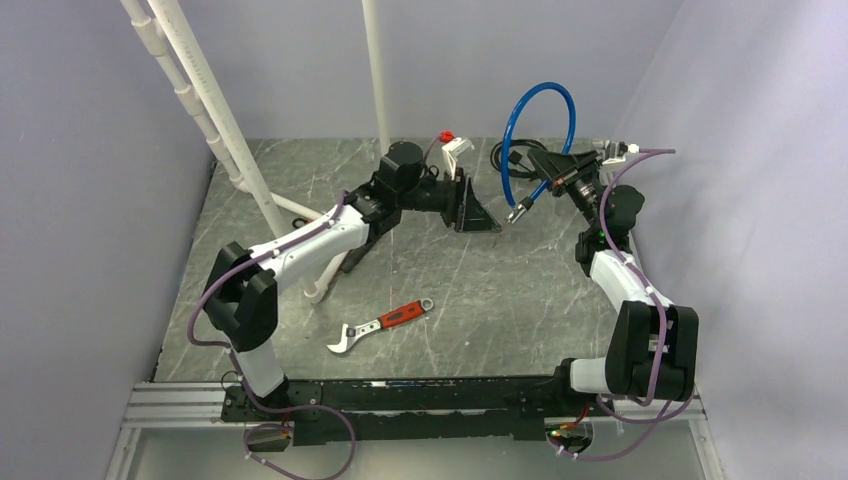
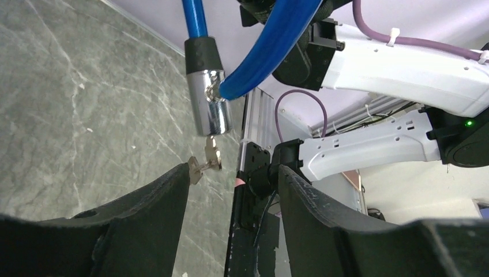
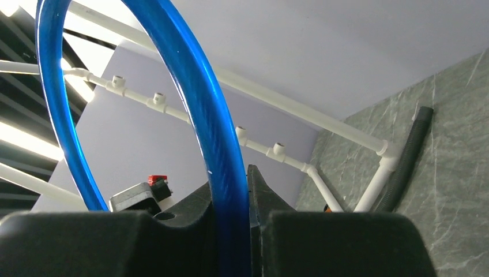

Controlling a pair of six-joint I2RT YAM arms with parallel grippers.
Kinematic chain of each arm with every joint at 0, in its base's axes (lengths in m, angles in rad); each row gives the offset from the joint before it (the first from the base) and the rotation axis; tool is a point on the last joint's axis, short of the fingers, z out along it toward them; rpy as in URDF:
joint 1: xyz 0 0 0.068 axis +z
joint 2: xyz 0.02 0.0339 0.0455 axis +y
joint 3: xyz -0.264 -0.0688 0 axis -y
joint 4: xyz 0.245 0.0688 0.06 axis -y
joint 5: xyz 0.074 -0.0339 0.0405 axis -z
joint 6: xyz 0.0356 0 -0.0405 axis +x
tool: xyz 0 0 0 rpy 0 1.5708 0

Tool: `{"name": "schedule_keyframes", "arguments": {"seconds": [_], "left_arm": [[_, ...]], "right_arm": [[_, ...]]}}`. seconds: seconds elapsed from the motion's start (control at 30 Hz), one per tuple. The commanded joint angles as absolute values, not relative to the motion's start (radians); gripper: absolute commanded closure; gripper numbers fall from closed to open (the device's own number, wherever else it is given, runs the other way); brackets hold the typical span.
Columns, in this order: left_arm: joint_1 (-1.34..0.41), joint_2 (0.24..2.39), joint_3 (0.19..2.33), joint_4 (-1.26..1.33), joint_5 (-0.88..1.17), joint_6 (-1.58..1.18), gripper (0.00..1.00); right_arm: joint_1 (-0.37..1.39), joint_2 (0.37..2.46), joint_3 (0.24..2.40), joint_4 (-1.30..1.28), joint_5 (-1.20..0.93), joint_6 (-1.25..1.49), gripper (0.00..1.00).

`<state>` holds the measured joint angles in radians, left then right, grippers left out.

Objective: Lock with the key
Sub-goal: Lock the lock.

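Tabletop (image 1: pixel 500 300) of grey marbled stone lay under both my arms. A frame of white pipes (image 1: pixel 215 110) rose from its far left side. A black ribbed hose (image 3: pixel 409 156) lay on the stone beside one foot of that frame.

The blue cable lock (image 3: pixel 225 167) was off the tabletop, up over the far right part. Its loop stood tall in the top view, higher than my right wrist. My right tool (image 3: pixel 230 190) was clamped on the cable, one finger on each side of it, with no gap showing in the right wrist view. My left tool (image 2: pixel 233 173) reached in from the left toward the cable's lower end. Its two fingers stood wide apart and held nothing.

A wrench with a red handle (image 1: pixel 385 322) lay flat on the tabletop nearer my bases, well apart from both tools.

The chrome lock cylinder (image 2: pixel 209 104) hung at the end of the cable, under a black sleeve. The cable's other end went into its side. It hung above and just beyond my open left fingers.

A key (image 2: pixel 211 151) stuck out of the underside of the cylinder. A second key (image 2: pixel 195 171) dangled from the first. It sat right at the tip of one finger of my left tool. I could not tell whether it touched the finger.
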<state>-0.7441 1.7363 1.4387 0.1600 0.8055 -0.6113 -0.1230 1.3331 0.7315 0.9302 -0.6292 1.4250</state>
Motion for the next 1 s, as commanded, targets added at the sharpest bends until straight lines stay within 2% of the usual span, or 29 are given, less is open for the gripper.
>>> {"name": "schedule_keyframes", "arguments": {"seconds": [0.0,0.37,0.6,0.8,0.97], "left_arm": [[-0.764,1.764,1.526,0.114,0.783,-0.593,0.4],[-0.787,1.81,1.573,0.059,0.741,-0.6,0.46],[-0.784,1.818,1.552,0.145,0.771,-0.669,0.72],[-0.765,1.834,1.493,0.339,0.871,-0.837,1.0],[-0.758,1.863,1.448,0.575,0.962,-1.05,1.0]], "right_arm": [[-0.127,1.305,0.785,1.027,-0.61,1.441,1.0],[-0.127,1.299,0.79,1.04,-0.613,1.455,1.0],[-0.128,1.292,0.786,1.052,-0.62,1.466,1.0],[-0.128,1.293,0.789,1.077,-0.626,1.476,1.0],[-0.13,1.301,0.804,1.126,-0.627,1.49,1.0]]}}
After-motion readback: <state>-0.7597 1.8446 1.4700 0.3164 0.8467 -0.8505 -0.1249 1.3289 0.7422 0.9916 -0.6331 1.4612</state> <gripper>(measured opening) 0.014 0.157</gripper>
